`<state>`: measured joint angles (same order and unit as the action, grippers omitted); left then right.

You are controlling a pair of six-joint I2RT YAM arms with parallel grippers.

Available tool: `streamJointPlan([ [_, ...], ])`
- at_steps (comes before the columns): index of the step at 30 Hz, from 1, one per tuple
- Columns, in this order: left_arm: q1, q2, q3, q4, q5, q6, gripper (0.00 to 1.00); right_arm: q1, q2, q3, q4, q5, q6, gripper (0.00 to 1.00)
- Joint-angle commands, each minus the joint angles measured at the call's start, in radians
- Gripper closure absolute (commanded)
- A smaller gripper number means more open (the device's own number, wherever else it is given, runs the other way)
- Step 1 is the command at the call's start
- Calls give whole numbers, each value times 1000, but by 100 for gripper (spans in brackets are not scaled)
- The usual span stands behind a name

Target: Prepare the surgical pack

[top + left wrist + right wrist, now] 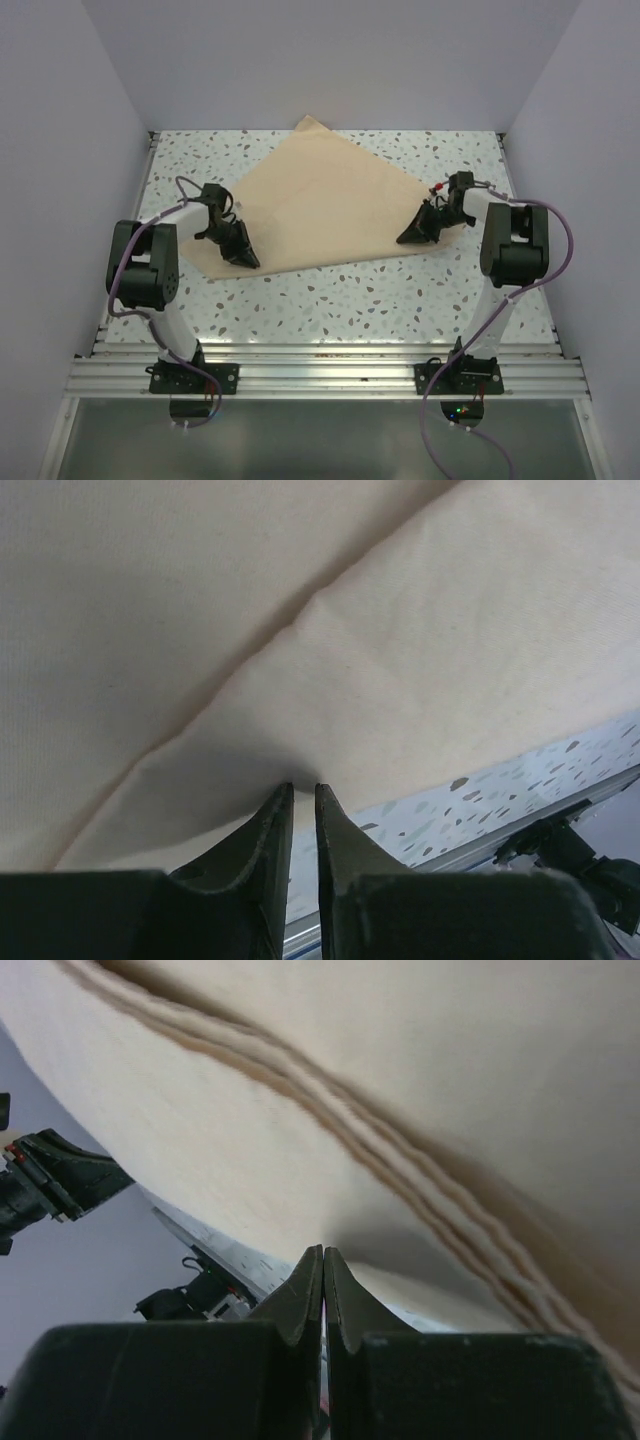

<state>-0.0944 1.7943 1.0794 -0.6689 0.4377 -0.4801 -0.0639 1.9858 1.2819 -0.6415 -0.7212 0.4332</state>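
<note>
The surgical pack's tan wrapping sheet [320, 200] lies spread on the speckled table, one corner pointing to the back wall. My left gripper [243, 258] is at the sheet's near left corner. In the left wrist view its jaws [303, 785] stand nearly closed, holding nothing, just over the sheet [400, 660] near its edge. My right gripper [408, 238] is at the near right corner. Its jaws [322, 1250] are pressed together with nothing between them, over the sheet, which shows several layered folds.
The speckled tabletop [400, 300] lies bare in front of the sheet. An aluminium rail [320, 375] runs along the near edge, with the arm bases on it. White walls close in the left, right and back sides.
</note>
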Motion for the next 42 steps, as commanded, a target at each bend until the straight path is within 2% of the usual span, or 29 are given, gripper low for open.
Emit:
streamJointPlan([
  [1,68,10,-35,40,9,-11,82,-46,28,-30,34,17,-7,100],
  [5,146,-16,-58,0,-36,15,82,-57,68,-6,6,63,-16,100],
  [9,179,-85,-85,-37,-91,17,80,-57,85,-7,11,80,-1,100],
  [15,251,-107,-93,-60,-142,18,79,-57,84,-12,11,91,4,100],
  [18,268,-153,9,-101,-255,27,52,-57,79,-3,-1,94,-1,100],
  [20,288,-167,100,-113,-339,46,40,-54,65,-3,3,91,7,100],
  [23,353,-147,184,-130,-381,61,35,-42,50,11,-10,98,7,100],
  [29,443,-33,249,-146,-393,75,34,-17,50,30,-3,91,10,100],
  [34,455,52,257,-98,-378,133,30,-4,50,16,9,78,4,100],
  [37,455,83,258,-54,-341,166,29,-4,48,-4,16,89,-7,100],
  [42,455,154,258,-32,-361,198,29,-4,42,-21,31,95,-7,100],
])
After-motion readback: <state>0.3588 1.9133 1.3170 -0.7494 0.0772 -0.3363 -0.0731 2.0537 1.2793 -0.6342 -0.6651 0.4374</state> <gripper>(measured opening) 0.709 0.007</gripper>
